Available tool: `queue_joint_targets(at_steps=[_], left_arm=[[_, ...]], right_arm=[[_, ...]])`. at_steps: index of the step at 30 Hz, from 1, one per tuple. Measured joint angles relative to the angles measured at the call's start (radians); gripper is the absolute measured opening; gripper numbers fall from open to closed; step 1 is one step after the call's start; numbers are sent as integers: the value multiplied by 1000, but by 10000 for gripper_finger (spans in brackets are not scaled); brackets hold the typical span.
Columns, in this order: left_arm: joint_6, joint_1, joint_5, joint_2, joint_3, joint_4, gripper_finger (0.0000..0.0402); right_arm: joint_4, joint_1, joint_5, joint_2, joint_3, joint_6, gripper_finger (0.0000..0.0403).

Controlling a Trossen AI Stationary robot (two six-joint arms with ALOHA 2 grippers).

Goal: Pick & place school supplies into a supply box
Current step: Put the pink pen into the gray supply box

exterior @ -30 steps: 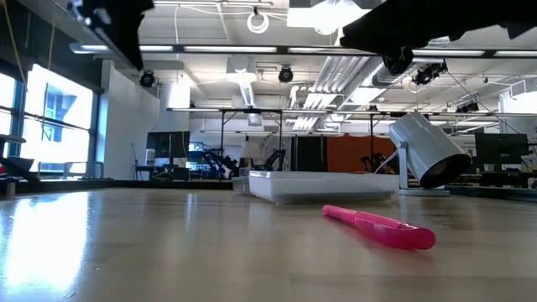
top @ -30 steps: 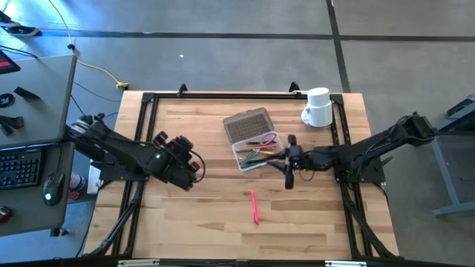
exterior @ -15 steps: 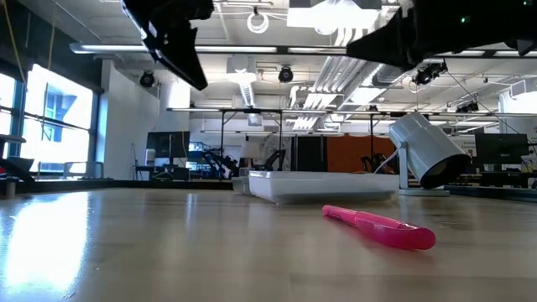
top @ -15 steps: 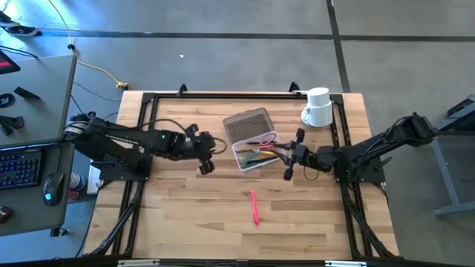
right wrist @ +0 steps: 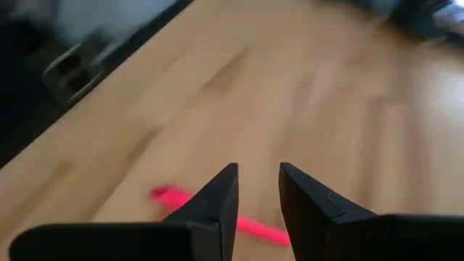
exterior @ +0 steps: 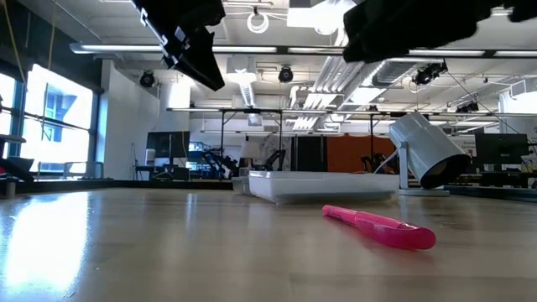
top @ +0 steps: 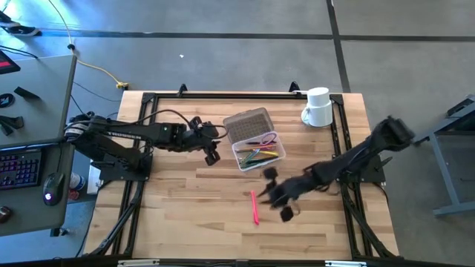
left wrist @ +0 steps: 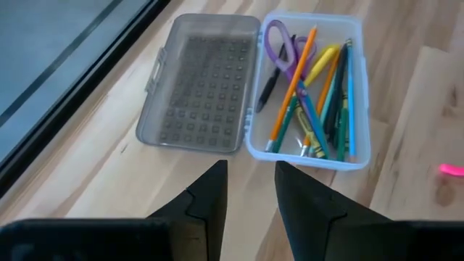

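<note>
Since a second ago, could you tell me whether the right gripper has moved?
Yes. In the high view the right gripper has swung away from the supply box toward the table's near edge, and now hangs beside the pink pen.

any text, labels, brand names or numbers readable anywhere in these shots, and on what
None can be read.
supply box: no label or brand shows on its tray or lid.
pencils and pens: any print on the barrels is too small to read.
pink pen: no marking shows.
white mug: plain on the sides in view.
keyboard: key legends too small to read.
</note>
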Motion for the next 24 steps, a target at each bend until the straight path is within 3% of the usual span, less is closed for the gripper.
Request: queue_joint_targets(at_steps=[6, 14, 18, 24], left_arm=[[0, 0, 28, 0, 0, -3, 150], [0, 0, 35, 0, 0, -8, 150], [0, 0, 36, 0, 0, -9, 150], [0, 0, 36, 0, 0, -9, 150]], right_arm=[[-289, 0, -239, 238, 254, -59, 87], [-659, -22, -223, 470, 514, -252, 88], [-709, -34, -219, 533, 577, -335, 88], [-713, -40, -183, 554, 567, -416, 88]])
